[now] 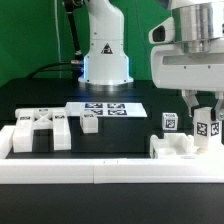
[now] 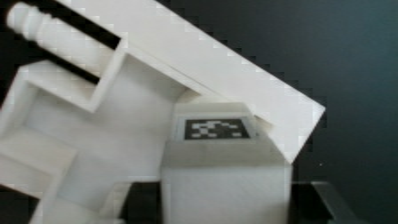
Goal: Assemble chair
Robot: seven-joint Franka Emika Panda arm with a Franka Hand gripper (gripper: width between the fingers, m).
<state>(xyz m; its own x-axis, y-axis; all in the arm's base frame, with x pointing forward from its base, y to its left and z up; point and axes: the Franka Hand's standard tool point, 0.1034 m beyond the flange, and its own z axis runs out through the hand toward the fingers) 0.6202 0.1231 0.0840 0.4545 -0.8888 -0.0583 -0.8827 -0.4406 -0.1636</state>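
Observation:
At the exterior view's right, my gripper [image 1: 205,108] is shut on a white tagged chair bar [image 1: 207,127] and holds it upright. The bar sits just above a larger white chair part [image 1: 176,147] lying by the front rail. A small tagged cube sits behind that part beside the held bar. In the wrist view, the dark fingers [image 2: 139,203] clamp both sides of the bar [image 2: 222,165], whose tag faces the camera. Under it lie flat white slabs of the chair [image 2: 107,90]. My gripper [image 2: 222,208] is at the frame's edge.
Flat, cross-braced chair parts [image 1: 40,131] lie at the exterior view's left, with a small tagged block [image 1: 90,122] beside them. The marker board [image 1: 105,108] lies mid-table before the robot base [image 1: 105,60]. A long plain white rail [image 1: 100,172] runs along the front.

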